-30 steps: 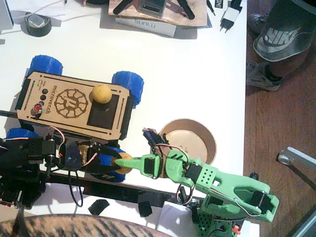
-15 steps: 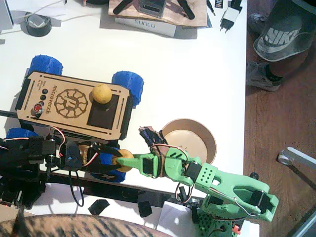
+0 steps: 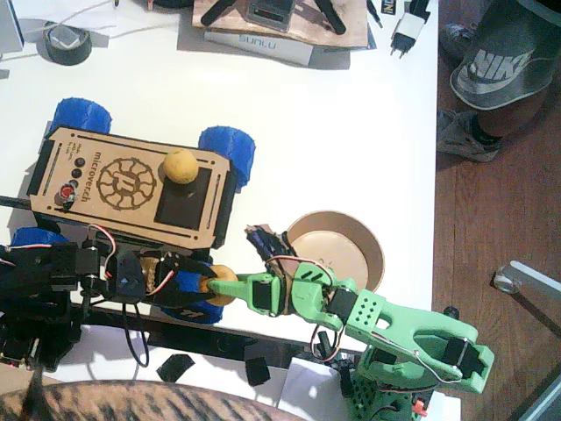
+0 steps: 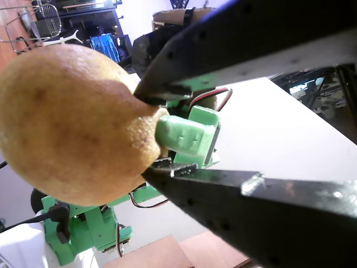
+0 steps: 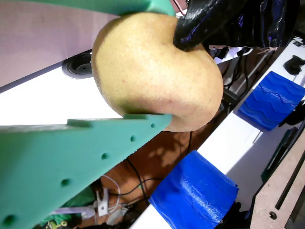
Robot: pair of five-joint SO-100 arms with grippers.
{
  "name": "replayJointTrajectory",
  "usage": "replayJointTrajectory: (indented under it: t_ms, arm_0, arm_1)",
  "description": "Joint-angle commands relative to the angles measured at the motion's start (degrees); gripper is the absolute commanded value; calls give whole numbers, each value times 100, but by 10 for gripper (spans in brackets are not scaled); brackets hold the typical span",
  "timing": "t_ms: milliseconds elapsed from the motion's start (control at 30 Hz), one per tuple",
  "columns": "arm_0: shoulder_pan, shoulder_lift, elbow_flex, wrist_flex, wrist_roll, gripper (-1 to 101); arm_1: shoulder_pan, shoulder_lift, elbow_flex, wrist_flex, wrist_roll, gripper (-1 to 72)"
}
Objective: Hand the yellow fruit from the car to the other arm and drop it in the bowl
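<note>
The yellow fruit (image 3: 219, 283), beside the car (image 3: 131, 184), is being pinched by the left gripper (image 3: 203, 285) and seemingly also by the right gripper (image 3: 230, 288), whose hold is best being confirmed before the black jaws are being released.

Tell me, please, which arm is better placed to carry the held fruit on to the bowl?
The right arm. Its green gripper already pinches the yellow fruit, and the bowl sits just beside that arm. The left, black gripper also grips the fruit, but its arm stands beside the car, farther from the bowl.
</note>
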Motion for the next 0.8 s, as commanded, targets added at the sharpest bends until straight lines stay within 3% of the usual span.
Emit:
replayJointTrajectory:
  t_ms: [0, 467, 600, 767]
  arm_0:
    - [9, 44, -149, -97, -62, -1]
    - [0, 44, -149, -70, -44, 11]
    - [18, 44, -149, -79, -44, 295]
    - [26, 44, -149, -97, -53, 495]
  arm_1:
    - [105, -9, -18, 158, -123, 3]
    - [246, 18, -79, 141, -88, 2]
    - [255, 44, -26, 123, -105, 2]
    - [281, 44, 9, 123, -105, 2]
